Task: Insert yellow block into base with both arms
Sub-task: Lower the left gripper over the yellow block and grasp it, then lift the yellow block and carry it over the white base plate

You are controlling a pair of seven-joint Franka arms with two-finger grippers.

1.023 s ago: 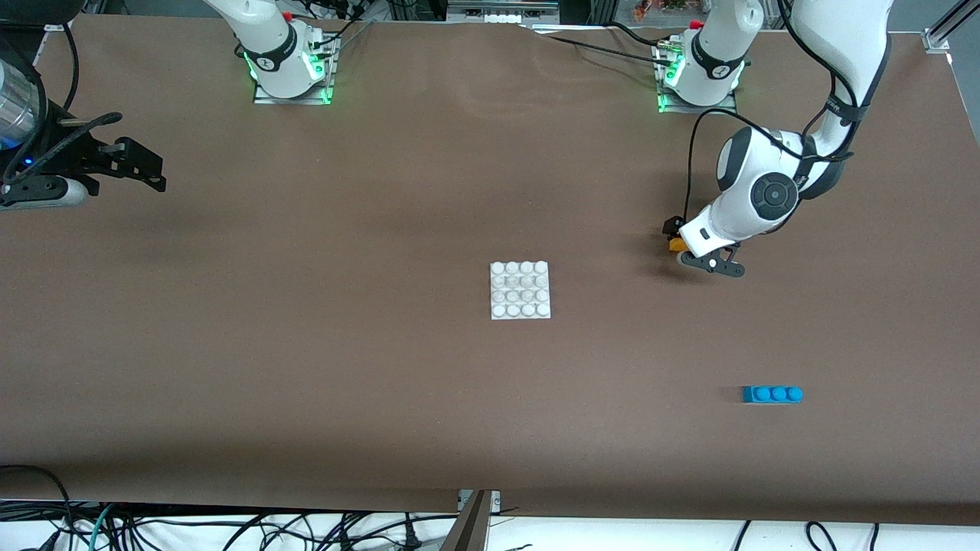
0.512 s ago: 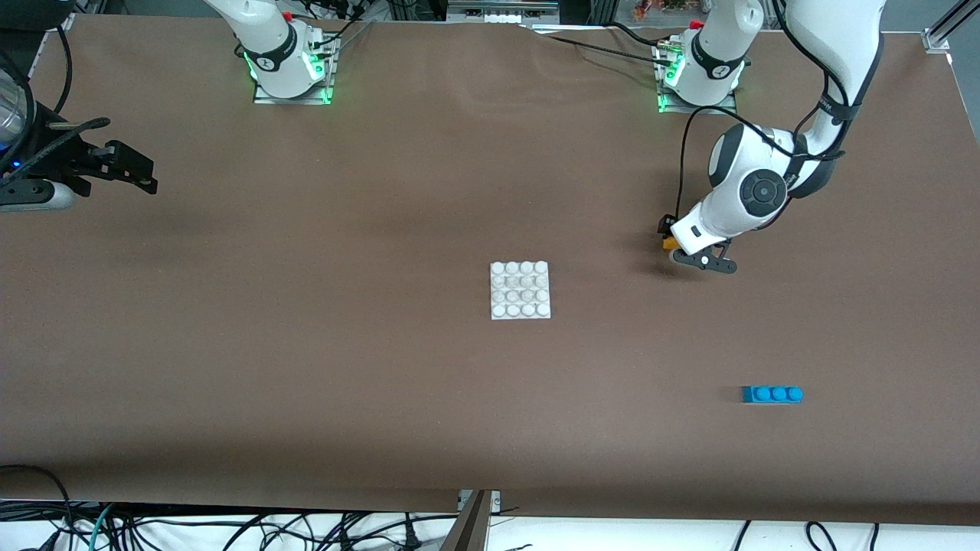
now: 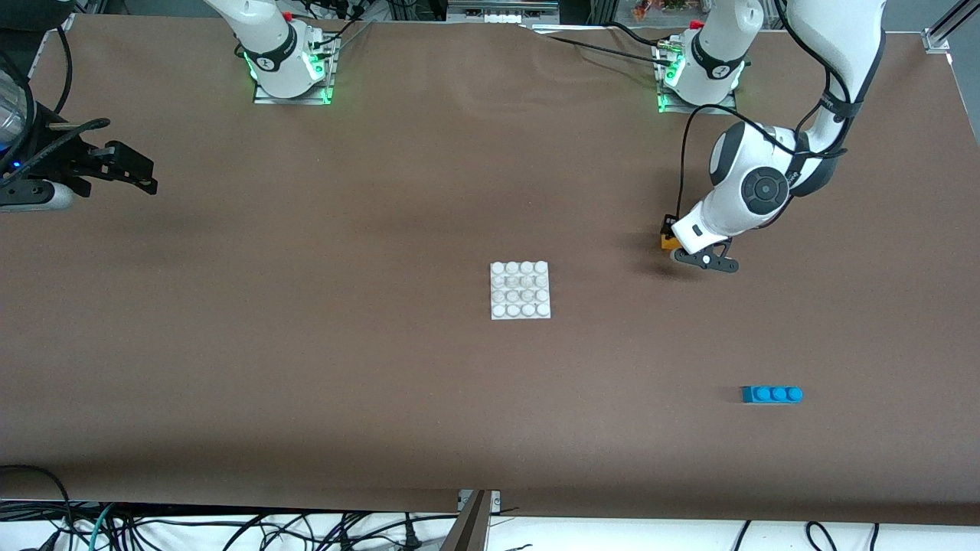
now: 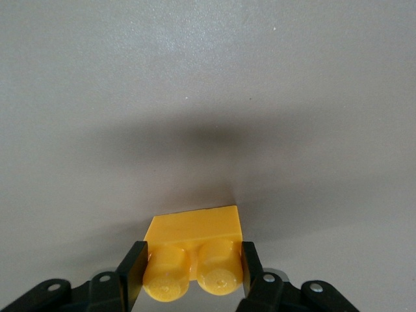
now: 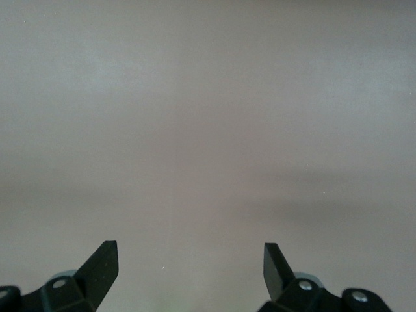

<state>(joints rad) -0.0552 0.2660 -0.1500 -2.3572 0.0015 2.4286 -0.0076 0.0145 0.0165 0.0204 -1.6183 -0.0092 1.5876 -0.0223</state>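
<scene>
The yellow block (image 3: 669,242) sits on the counter (image 3: 383,383) toward the left arm's end, well apart from the base (image 3: 520,290) at the middle. Going left to right in the front view: your right gripper (image 3: 126,170) waits over the counter's edge at its own end, fingers spread wide and holding nothing. Your left gripper (image 4: 192,268) is clamped on the yellow block across its studded end, both fingers touching its sides. Lift straight up so the block stays square in the grip, then carry it over the base. A second ago those fingers stood apart around the block; now they are closed on it.
</scene>
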